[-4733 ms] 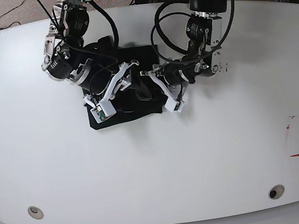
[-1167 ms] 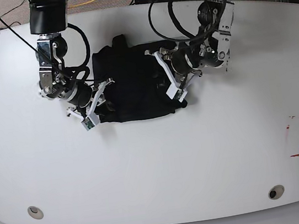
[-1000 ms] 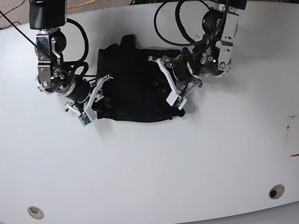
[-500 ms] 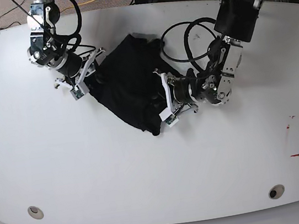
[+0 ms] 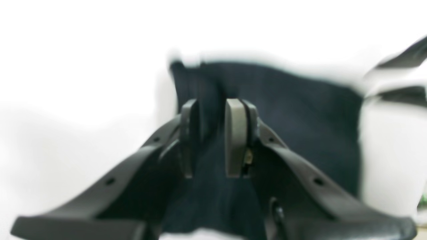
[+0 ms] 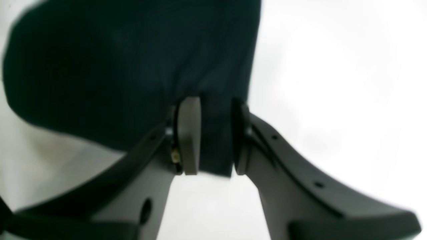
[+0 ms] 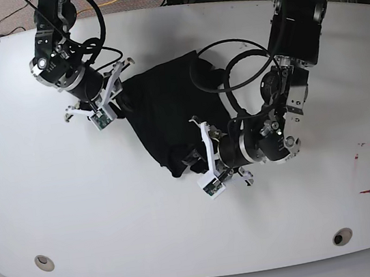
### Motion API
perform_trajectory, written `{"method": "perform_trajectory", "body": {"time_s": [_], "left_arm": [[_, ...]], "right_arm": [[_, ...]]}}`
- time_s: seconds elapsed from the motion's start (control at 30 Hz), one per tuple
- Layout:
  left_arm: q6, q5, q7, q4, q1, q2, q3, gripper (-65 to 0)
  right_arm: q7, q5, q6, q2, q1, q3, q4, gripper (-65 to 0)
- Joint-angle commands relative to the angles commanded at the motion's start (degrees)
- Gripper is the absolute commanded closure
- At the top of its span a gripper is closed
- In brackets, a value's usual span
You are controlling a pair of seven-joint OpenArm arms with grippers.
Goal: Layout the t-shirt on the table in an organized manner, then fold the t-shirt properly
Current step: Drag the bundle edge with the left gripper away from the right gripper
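Near the middle of the table (image 7: 58, 218), the left gripper (image 7: 206, 166) has its jaws clamped on the near end of the t-shirt (image 7: 168, 117). Further back and to the left, the right gripper (image 7: 104, 101) is pinching the far end. Looks like they're holding opposite ends to stretch the bunched-up shirt out flat, so it's still layout, no folding yet.

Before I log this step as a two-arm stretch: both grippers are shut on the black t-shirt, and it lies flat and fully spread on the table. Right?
Not quite. The left gripper and right gripper are each shut on the t-shirt, but the base view shows it bunched and stretched diagonally between them over the table, not spread flat.
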Motion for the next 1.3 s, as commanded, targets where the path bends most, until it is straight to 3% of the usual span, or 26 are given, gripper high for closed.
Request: {"method": "perform_trajectory", "body": {"time_s": [0.33,0.63,0.8,0.97,1.3], "left_arm": [[0.1,0.1,0.4,5.0,12.4,0.6,-1.1,-12.1],[0.1,0.4,-5.5,1.1,18.6,0.1,-1.1,-12.1],[0.1,0.4,-7.6,-4.8,18.3,-2.1,-1.1,-12.1],[0.0,0.4,-12.1,-9.3,17.3,-4.7,-0.8,-12.1],[-0.2,0.1,-12.7,-11.3,14.6,-8.6,-1.1,-12.1]], "right_arm": [[0.5,0.0,0.0,-0.4,6.2,-0.3,-7.9,-15.1],[9.6,-0.1,0.0,1.8,7.8,-0.3,-21.0,-15.1],[12.7,-0.1,0.0,2.1,7.3,-0.3,-25.5,-15.1],[13.0,-0.1,0.0,2.1,5.6,-0.3,-25.9,-15.1],[12.7,0.0,0.0,0.7,1.1,-0.3,-19.4,-15.1]]}}
